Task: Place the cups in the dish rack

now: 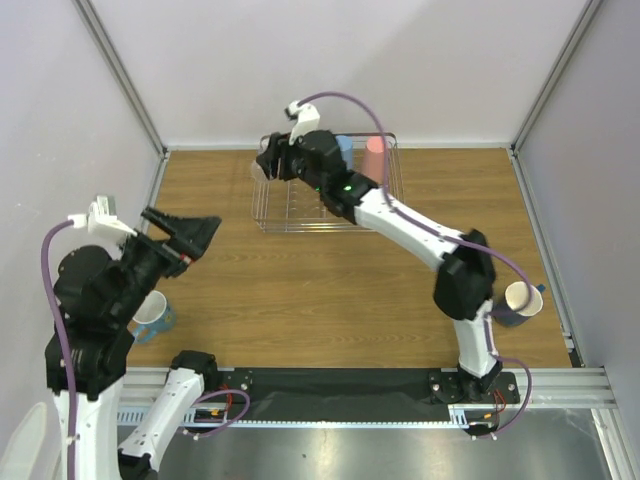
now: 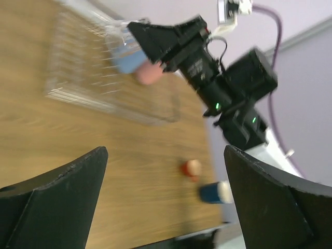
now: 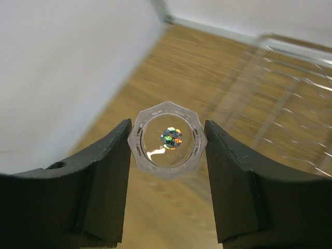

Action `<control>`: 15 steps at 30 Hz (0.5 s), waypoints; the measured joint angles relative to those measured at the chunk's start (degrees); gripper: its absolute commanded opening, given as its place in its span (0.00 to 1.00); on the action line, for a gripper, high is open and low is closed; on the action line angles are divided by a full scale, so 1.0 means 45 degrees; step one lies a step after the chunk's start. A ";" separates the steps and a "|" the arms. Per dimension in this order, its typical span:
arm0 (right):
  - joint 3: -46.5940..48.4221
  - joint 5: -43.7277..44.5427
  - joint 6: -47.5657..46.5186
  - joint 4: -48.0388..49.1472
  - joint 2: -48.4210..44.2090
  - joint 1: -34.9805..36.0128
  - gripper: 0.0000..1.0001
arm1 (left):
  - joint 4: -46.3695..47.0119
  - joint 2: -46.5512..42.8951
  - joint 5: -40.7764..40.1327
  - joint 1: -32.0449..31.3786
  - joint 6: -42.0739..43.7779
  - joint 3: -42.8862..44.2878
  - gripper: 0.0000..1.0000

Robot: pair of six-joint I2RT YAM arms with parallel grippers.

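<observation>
My right gripper [image 1: 268, 163] is shut on the clear glass [image 3: 167, 139] and holds it in the air over the left end of the silver wire dish rack [image 1: 300, 210]. The glass's base faces the right wrist camera. A pink tumbler [image 1: 375, 155] and a light blue tumbler [image 1: 345, 150] stand in the rack's far part. A dark blue white-lined mug [image 1: 520, 300] sits at the table's right edge; it also shows in the left wrist view [image 2: 215, 192], with the small orange cup [image 2: 191, 167] beside it. My left gripper [image 1: 195, 235] is open and empty, raised over the left of the table.
A pale blue, white-lined cup [image 1: 155, 315] sits on the table under my left arm. The right arm's elbow [image 1: 465, 275] hangs over the right of the table and hides the orange cup from above. Walls close in on three sides.
</observation>
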 measured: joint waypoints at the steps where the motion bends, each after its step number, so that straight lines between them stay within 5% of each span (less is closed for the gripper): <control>1: 0.0155 0.0515 -0.0355 -0.0107 0.0563 -0.0015 0.00 | -0.0554 -0.0155 -0.0335 0.0000 0.0374 0.0049 0.99; 7: 0.1632 0.2375 -0.2050 -0.0923 0.3444 0.0199 0.00 | -0.2778 -0.0656 -0.1486 0.0000 0.1719 -0.0408 0.99; 15: 0.3079 0.3264 -0.2871 -0.1035 0.4386 0.0325 0.00 | -0.3672 -0.0753 -0.1719 0.0000 0.2229 -0.1171 0.99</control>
